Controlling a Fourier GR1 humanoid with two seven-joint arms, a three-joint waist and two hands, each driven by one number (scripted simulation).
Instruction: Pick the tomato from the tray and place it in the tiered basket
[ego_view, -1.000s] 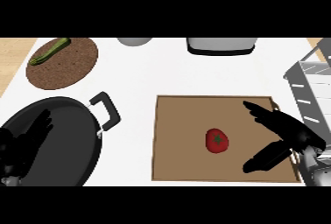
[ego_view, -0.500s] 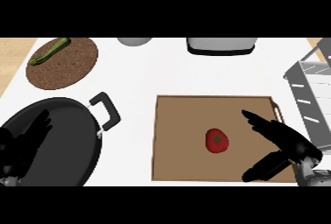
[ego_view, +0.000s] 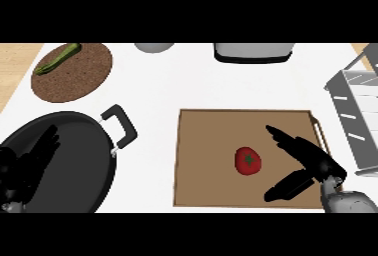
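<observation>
A red tomato (ego_view: 248, 160) with a green stem mark lies on the brown tray (ego_view: 207, 150), near its middle. My right hand (ego_view: 314, 162) hovers over the tray's right part, open, with fingers stretched above the tomato's right side and the thumb below it. Nothing is held in it. The tiered basket (ego_view: 358, 110), a grey wire rack, stands at the right edge. At the lower left, over the black pan, my left hand (ego_view: 26, 162) rests open.
A large black pan (ego_view: 70, 165) with a handle fills the lower left. A round brown board (ego_view: 77, 72) with a green cucumber (ego_view: 57, 59) sits at the upper left. A grey bowl (ego_view: 153, 47) and a grey appliance (ego_view: 252, 52) stand at the back.
My right hand has slid down and left over the tray, closing in on the tomato's right side. The tomato and the left hand have not moved.
</observation>
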